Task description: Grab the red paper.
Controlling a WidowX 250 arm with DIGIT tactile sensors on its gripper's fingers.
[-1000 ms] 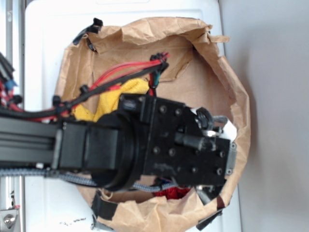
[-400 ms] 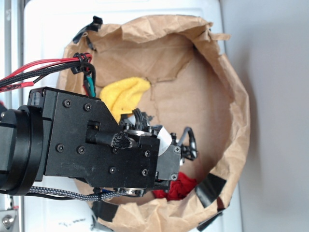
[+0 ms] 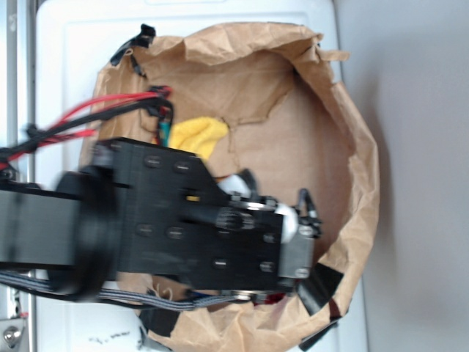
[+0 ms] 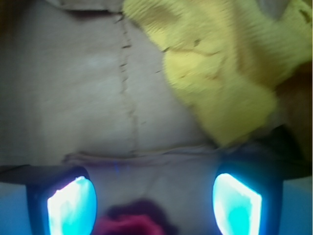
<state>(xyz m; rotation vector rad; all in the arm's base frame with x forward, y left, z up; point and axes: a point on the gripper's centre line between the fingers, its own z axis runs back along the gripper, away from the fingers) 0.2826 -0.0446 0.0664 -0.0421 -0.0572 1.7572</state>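
The small deep-red crumpled paper wad (image 4: 131,223) lies on the floor of the large brown paper bag (image 3: 344,147), at its near edge, between the black gripper's (image 4: 154,205) spread-open fingers (image 4: 71,203), not touched. The yellow terry cloth (image 4: 225,68) lies farther in, to the right.

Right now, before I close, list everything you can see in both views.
red paper: one, deep red, on the bag floor between the two fingertips in the wrist view; almost hidden under the arm in the exterior view.
yellow cloth: one, yellow, on the bag floor beside the wrist.
brown paper bag: one, brown with black tape on its rim, holding both items.
white surface: one, under the bag.
cables: bundle, red and black, along the arm.
gripper: one, black, fingertips apart either side of the red paper, open.
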